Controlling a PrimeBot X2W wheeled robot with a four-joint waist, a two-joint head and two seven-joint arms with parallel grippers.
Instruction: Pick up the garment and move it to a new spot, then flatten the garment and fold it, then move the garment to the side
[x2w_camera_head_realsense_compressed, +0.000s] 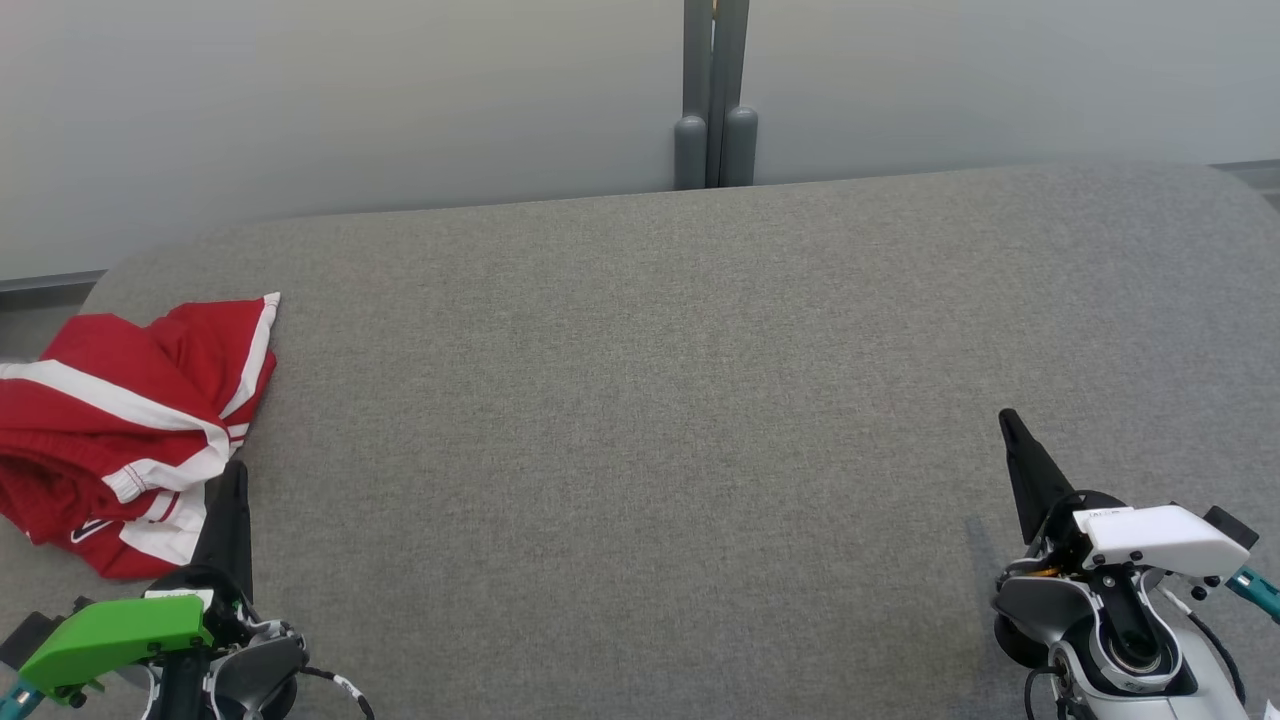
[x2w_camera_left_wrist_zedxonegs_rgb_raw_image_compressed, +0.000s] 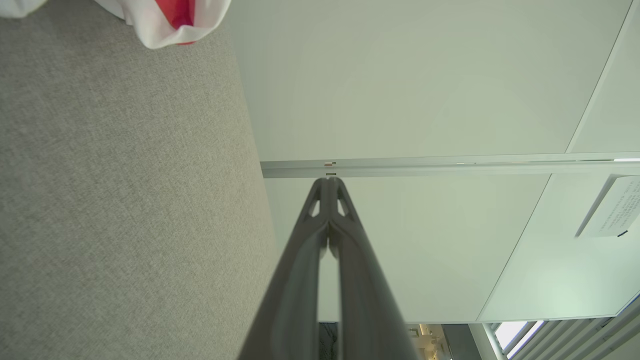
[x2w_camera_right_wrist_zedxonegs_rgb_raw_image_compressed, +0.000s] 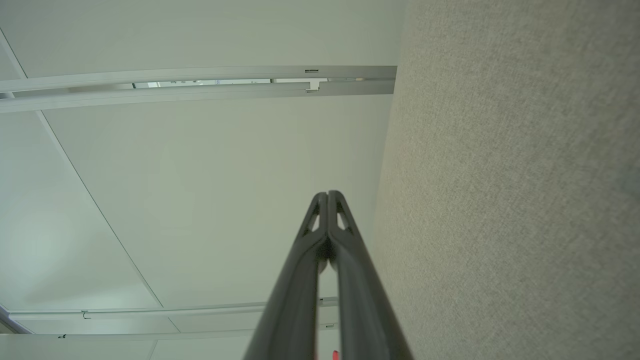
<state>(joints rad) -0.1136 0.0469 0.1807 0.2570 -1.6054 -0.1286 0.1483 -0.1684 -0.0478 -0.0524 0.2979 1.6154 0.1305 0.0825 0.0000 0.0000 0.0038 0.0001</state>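
Red garment (x2w_camera_head_realsense_compressed: 120, 420) crumpled beside closed left pincer (x2w_camera_head_realsense_compressed: 236, 468).

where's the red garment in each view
head: garment at far left, on the grey pad.
left wrist: garment at the top left edge, pad on the left.
right wrist: pad on the right; red speck at the bottom edge, cannot tell if garment.
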